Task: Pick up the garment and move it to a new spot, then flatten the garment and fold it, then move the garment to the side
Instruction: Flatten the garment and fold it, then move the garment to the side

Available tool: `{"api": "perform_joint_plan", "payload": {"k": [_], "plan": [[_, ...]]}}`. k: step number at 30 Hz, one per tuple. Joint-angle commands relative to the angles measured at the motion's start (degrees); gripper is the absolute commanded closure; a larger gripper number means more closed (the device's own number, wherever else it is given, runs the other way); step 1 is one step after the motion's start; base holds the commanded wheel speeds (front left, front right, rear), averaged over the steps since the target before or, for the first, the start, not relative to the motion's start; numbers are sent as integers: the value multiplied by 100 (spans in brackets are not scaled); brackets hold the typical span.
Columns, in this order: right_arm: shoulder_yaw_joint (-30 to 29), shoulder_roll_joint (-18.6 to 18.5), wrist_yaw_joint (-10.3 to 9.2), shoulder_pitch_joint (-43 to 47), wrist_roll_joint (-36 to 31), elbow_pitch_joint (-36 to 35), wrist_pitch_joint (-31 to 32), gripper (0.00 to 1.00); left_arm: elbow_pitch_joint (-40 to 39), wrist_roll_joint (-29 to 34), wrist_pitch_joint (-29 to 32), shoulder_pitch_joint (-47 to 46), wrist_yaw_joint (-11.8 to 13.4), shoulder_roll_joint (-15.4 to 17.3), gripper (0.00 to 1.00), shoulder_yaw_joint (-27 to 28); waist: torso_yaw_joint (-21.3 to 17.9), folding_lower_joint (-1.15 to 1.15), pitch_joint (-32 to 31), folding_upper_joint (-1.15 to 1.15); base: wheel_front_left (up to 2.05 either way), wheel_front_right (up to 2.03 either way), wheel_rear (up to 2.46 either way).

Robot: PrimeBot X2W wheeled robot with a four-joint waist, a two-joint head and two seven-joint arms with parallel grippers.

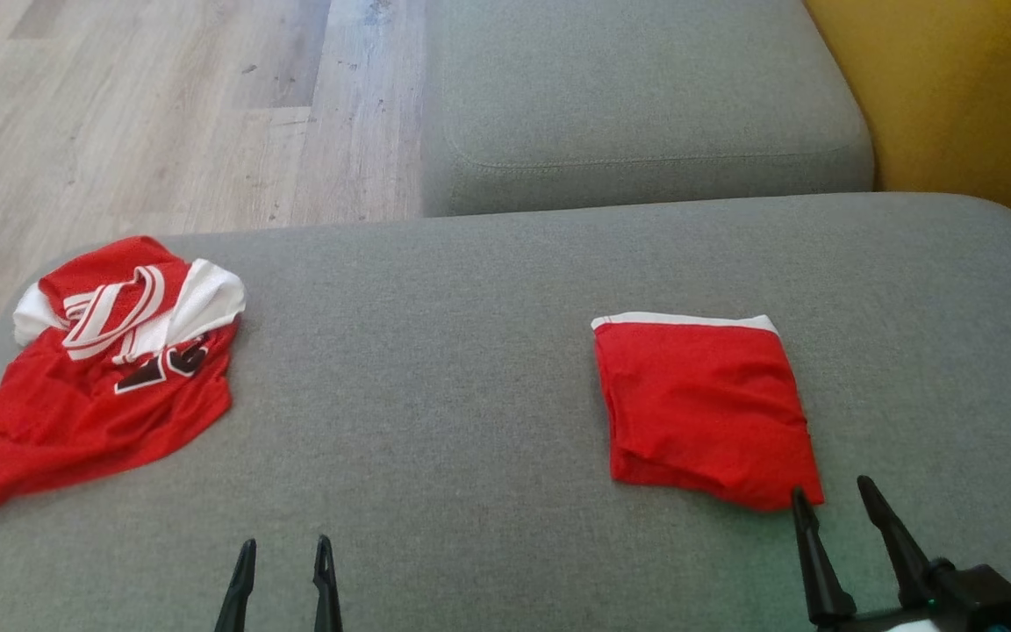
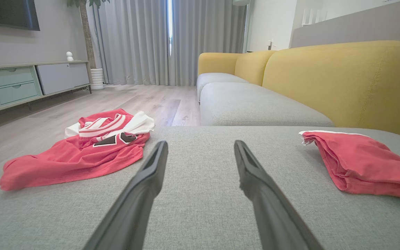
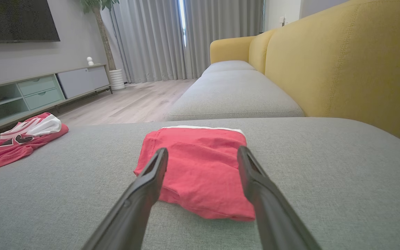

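Garments number two — folded garment (image 1: 703, 408), crumpled garment (image 1: 102, 369).

Wide grey fabric seat cushion (image 1: 470, 395), flat and smooth, carries everything. Two red garments lie directly on it, well apart, plain grey fabric between them.

Left side: crumpled red jersey (image 1: 93, 395), bunched in a loose heap. White sleeve fabric and red-white striped trim sit on top, and a dark number partly shows. Its lower corner reaches the cushion's left edge.

Right side: folded red garment (image 1: 703, 408), a neat, roughly square stack. White band along the far edge, layered folds visible on the left side.
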Motion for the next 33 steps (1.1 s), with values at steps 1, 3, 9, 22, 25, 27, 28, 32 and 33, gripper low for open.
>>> {"api": "perform_joint_plan", "payload": {"k": [1, 3, 9, 22, 25, 27, 28, 32, 33], "plan": [[148, -146, 37, -174, 11, -154, -62, 0, -159, 8, -29, -196, -25, -53, 0, 208, -15, 0, 16, 0, 0, 0, 0], [165, -144, 37, -190, 10, -146, -62, 0, -152, 10, -29, -202, -41, -53, 0, 207, -28, 0, 24, 0, 0, 0, 0], [191, -145, 37, -215, 8, -128, -62, 0, -174, 23, -29, -222, -70, -53, 0, 216, -49, 0, 60, 0, 0, 0, 0], [204, -346, 37, -634, -14, 134, -62, 0, -241, -431, -29, -334, -362, -53, 0, 206, -38, 0, 478, 0, 0, 0, 0], [155, -453, 37, -926, 123, 435, -62, 0, -263, -406, -29, -409, -409, -53, 0, 183, -13, 0, 611, 0, 0, 0, 0], [134, -617, 37, -1165, 137, 734, -62, 0, -303, -353, -29, -485, -405, -53, 0, 161, 19, 0, 721, 0, 0, 0, 0], [121, -687, 37, -1305, 178, 912, -56, 0, -334, -339, -29, -535, -418, -53, 0, 139, 36, 0, 783, 0, 0, 0, 0], [79, -878, 37, -1899, 572, 1668, 377, 0, -388, -285, -29, -721, -435, -53, 0, 59, 107, 0, 991, 0, 0, 0, 0], [110, -926, 37, -2053, 670, 1849, 557, 0, -403, -277, -29, -766, -432, -53, 0, 43, 120, 0, 1047, 0, 0, 0, 0]]}}
